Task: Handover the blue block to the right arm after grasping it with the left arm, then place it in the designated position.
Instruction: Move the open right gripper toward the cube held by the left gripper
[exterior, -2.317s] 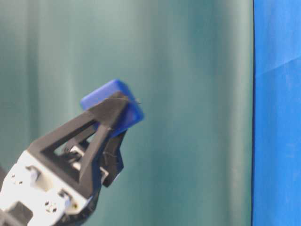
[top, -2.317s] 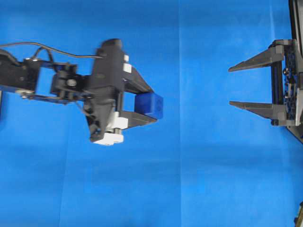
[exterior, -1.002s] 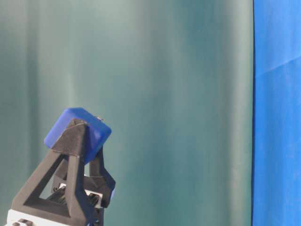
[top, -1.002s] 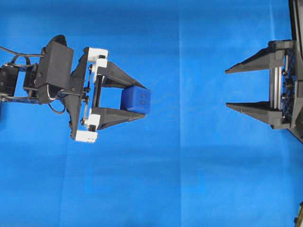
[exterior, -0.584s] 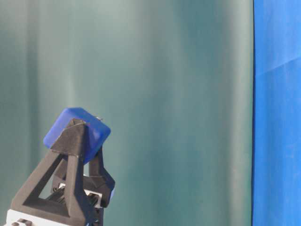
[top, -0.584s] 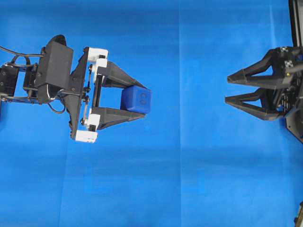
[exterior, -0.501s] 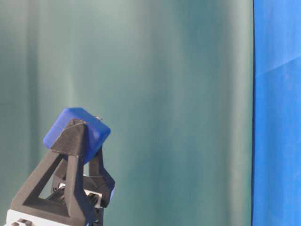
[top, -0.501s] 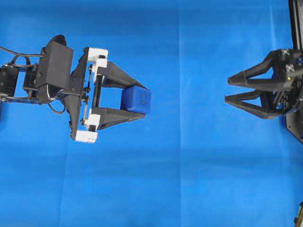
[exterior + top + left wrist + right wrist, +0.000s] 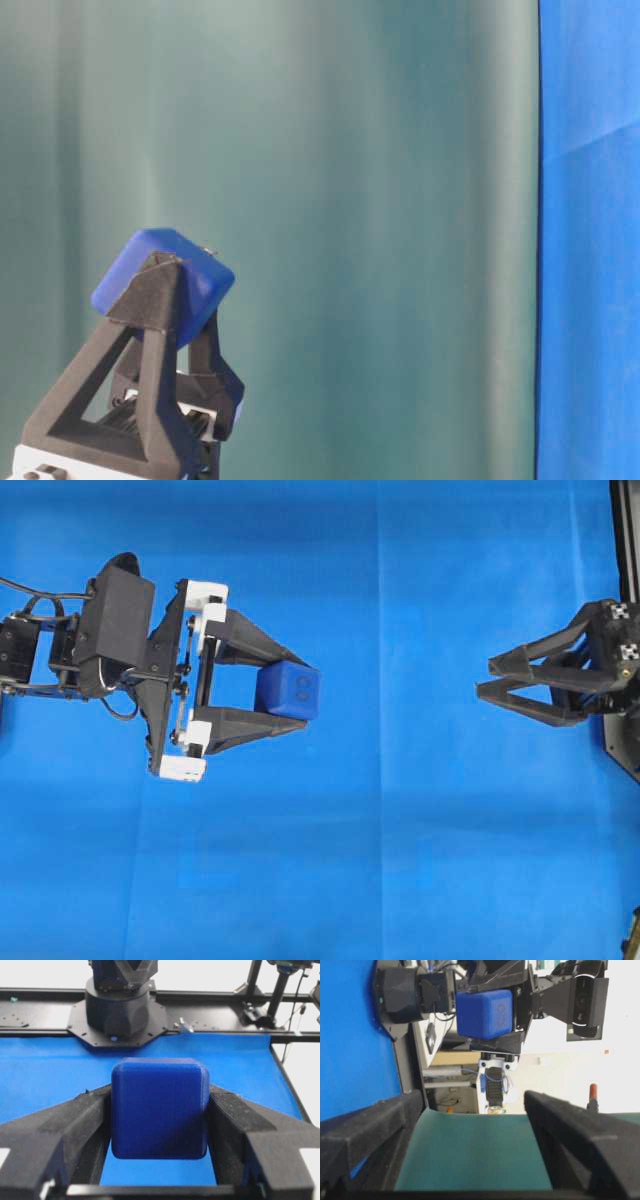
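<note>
The blue block (image 9: 288,691) is a small dark-blue cube clamped between the fingertips of my left gripper (image 9: 309,696), which has white rail caps and holds it in the air over the blue cloth, pointing right. The block fills the gap between the fingers in the left wrist view (image 9: 159,1107) and shows at table level (image 9: 163,284). My right gripper (image 9: 484,677), with its all-black rail, is open and empty at the far right. It points left at the block, rolled on its side, with a wide gap between the two grippers. Its wrist view shows the block (image 9: 484,1013) ahead.
The blue cloth (image 9: 380,860) covers the table. A black frame (image 9: 625,530) stands at the right edge. The right arm's round black base (image 9: 120,1005) sits beyond the cloth's far end. A green backdrop (image 9: 380,200) hangs behind.
My right gripper has rolled about its own axis, staying open at the far right. My left gripper turned level earlier and has held still with the block for the last second.
</note>
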